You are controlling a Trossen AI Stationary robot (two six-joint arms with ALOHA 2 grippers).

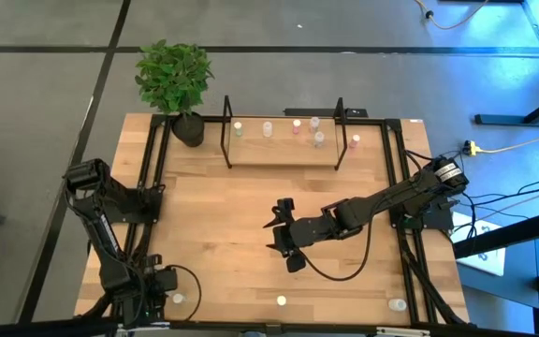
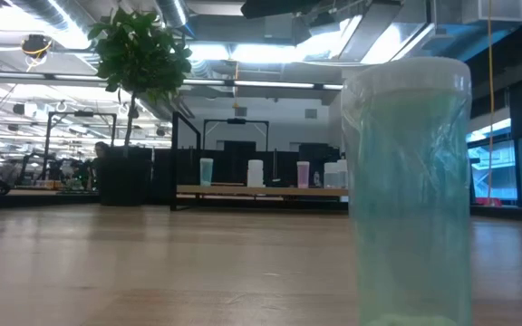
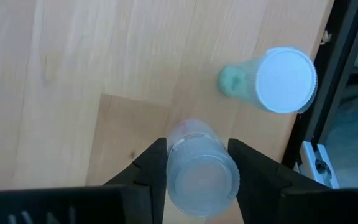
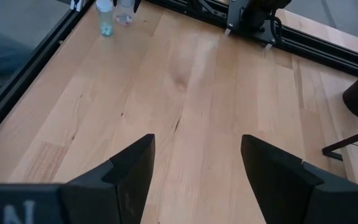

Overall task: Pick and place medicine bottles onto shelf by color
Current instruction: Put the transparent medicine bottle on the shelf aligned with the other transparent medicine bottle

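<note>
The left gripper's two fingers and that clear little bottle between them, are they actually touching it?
Touching. In the left wrist view both dark fingers press against the sides of the clear bottle, with no gap on either side.

I see a clear bottle (image 3: 199,171) between black fingers (image 3: 149,167), a green-tinted one with a white cap (image 3: 272,81) beside it, pale wood grain on the table (image 3: 92,74), and a green-leaved plant (image 1: 173,77) in a black pot

The table holds two robot arms, one shelf (image 1: 282,154), one potted plant (image 1: 175,82), and about nine small bottles.
</note>
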